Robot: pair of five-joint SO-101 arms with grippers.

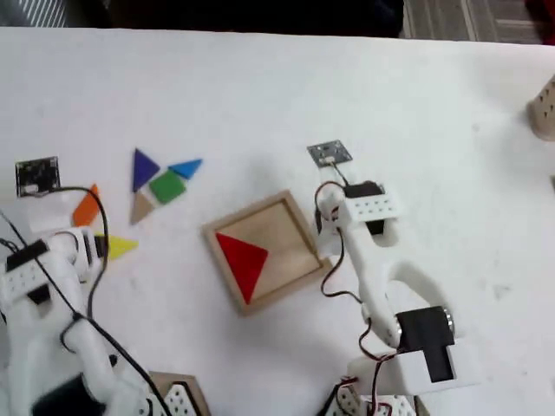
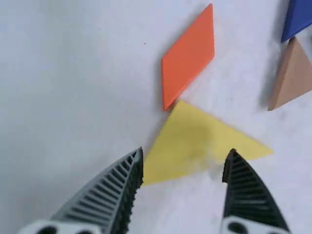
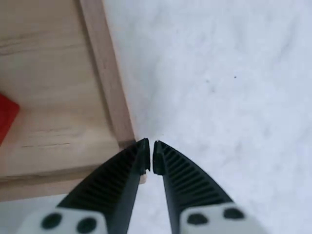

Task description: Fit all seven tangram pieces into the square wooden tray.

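While left tool [image 2: 185, 152] gapes over flat yellow triangle [image 2: 195, 136], right tool [image 3: 151, 145] pinched empty beside pale wooden tray [image 3: 109, 87]

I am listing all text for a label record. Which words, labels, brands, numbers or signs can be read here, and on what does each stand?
No text can be read.
Left dark card: too blurred to read.
Middle dark card: too blurred to read.
Wooden tray: no print.

The right wrist view crops the red triangle [image 3: 7, 119] and wooden tray [image 3: 105, 73].
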